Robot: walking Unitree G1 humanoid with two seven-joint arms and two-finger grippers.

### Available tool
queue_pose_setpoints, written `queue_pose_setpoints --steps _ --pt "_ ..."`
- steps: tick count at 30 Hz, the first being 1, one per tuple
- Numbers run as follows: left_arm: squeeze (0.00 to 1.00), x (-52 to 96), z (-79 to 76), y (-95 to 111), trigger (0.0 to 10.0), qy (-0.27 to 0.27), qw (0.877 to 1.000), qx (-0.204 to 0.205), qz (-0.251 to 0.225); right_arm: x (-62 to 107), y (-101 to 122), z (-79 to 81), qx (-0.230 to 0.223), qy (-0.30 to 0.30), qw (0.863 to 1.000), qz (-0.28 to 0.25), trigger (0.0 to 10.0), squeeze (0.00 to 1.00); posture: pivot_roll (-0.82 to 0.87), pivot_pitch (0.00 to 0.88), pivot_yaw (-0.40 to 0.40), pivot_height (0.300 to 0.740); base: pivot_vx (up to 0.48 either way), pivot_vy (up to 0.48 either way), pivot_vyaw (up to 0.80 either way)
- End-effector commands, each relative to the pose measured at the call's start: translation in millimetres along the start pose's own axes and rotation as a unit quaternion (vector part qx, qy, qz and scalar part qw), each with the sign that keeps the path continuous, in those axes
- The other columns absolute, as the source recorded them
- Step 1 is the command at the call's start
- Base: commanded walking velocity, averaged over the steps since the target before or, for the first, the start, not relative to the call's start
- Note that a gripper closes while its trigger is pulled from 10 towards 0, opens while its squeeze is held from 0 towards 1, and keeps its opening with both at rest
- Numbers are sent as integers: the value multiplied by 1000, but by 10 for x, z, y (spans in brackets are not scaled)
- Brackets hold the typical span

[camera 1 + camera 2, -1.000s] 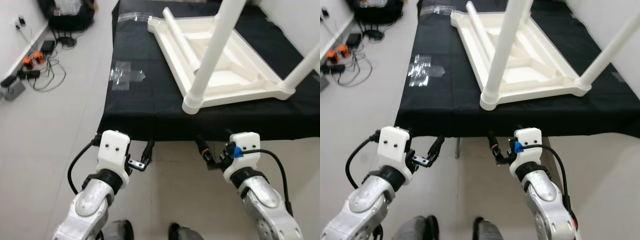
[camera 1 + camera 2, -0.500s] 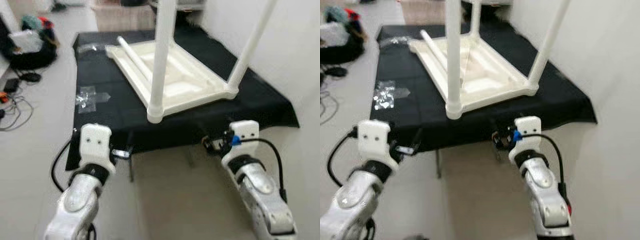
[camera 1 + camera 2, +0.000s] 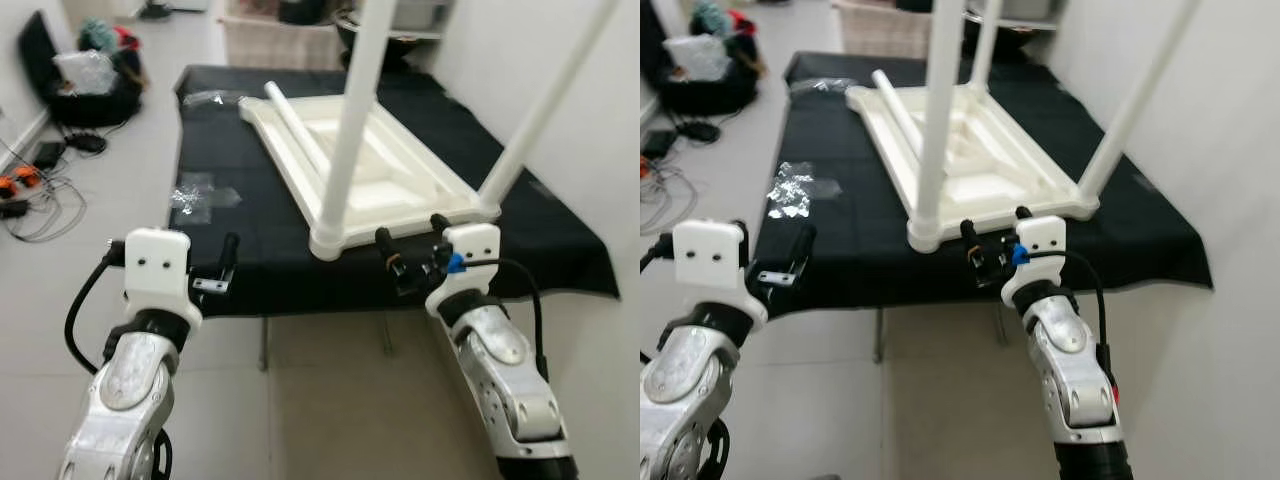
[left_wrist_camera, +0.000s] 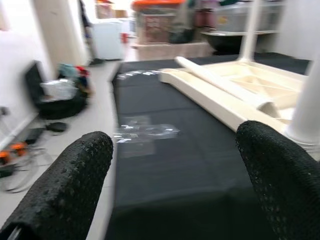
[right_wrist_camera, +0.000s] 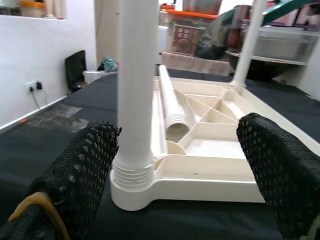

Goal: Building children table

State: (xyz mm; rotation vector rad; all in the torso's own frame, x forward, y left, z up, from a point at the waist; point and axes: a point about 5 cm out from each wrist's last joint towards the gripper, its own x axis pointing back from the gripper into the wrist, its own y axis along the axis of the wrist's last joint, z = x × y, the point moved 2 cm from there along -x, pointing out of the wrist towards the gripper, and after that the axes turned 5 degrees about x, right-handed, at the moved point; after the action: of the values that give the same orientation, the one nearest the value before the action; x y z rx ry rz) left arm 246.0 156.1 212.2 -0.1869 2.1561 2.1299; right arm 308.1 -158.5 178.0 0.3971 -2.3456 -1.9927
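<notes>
I see the white plastic children table (image 3: 370, 180) upside down on black cloth (image 3: 250, 215) — round tubular legs (image 3: 355, 120); both tools spread wide — left tool (image 3: 226, 268), right tool (image 3: 410, 255) — near its corner.

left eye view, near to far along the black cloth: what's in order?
left gripper → clear plastic wrap → loose table leg lying in the upturned table top → far cloth edge, boxes behind.

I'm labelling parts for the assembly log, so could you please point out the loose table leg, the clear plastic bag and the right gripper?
loose table leg (image 3: 296, 126), left eye view, middle of its tube.
clear plastic bag (image 3: 198, 195), left eye view, crumpled centre.
right gripper (image 3: 412, 247), left eye view, between its fingertips.
</notes>
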Motion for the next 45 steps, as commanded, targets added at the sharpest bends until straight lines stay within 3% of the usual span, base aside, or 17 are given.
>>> queue_pose_setpoints --steps 1,3,6,9,11,12,13,14,17,19,20,21,31,45 --pt "0 -11 -15 40 10000 -1 1000 -3 -7 -6 -61 -69 15 -17 1000 14 10000 0 63 10 -98 740 0 0 650" --pt "0 -38 17 84 10000 5 1000 -4 -14 -51 -102 -211 22 -65 997 35 10000 0 67 15 -99 740 0 0 0" --pt "0 -48 34 103 10000 9 1000 -4 -17 -64 -94 -279 20 -83 996 33 10000 0 67 15 -99 740 0 0 0" --pt "0 -80 214 210 10000 54 998 -9 -38 -92 -56 -603 11 -153 988 23 10000 0 69 18 -99 740 0 0 0" --pt "0 -83 252 228 10000 64 997 -10 -41 -94 -51 -654 12 -163 986 23 10000 0 69 18 -99 740 0 0 0" --pt "0 -94 366 280 10000 85 995 -28 -51 -92 -19 -773 19 -189 982 17 10000 0 74 22 -103 740 0 0 0" --pt "0 -94 366 280 10000 85 995 -28 -51 -92 -19 -773 19 -189 982 17 10000 0 74 22 -103 740 0 0 0" --pt "0 -99 503 336 10000 110 991 -46 -61 -93 35 -889 21 -213 977 6 10000 0 74 22 -103 740 0 0 0" --pt "0 -98 635 387 10000 134 987 -63 -69 -91 88 -994 25 -234 972 -3 10000 0 74 22 -103 740 0 0 0" --pt "0 -84 864 471 10000 173 977 -89 -81 -93 194 -1156 32 -269 962 -22 10000 0 79 26 -101 740 0 0 0" --pt "0 -84 864 471 10000 173 977 -89 -81 -93 194 -1156 32 -269 962 -22 10000 0 79 26 -101 740 0 0 0" --pt "0 -87 990 540 10000 191 972 -102 -90 -131 278 -1216 33 -276 960 -36 10000 0 81 29 -105 740 0 0 0" --pt "0 -135 1094 632 10000 201 968 -111 -102 -241 432 -1300 23 -290 955 -62 10000 0 80 31 -102 740 0 0 0" --pt "0 -182 1078 591 10000 185 972 -105 -96 -241 390 -1355 7 -310 949 -63 10000 0 75 50 -88 740 106 0 0"
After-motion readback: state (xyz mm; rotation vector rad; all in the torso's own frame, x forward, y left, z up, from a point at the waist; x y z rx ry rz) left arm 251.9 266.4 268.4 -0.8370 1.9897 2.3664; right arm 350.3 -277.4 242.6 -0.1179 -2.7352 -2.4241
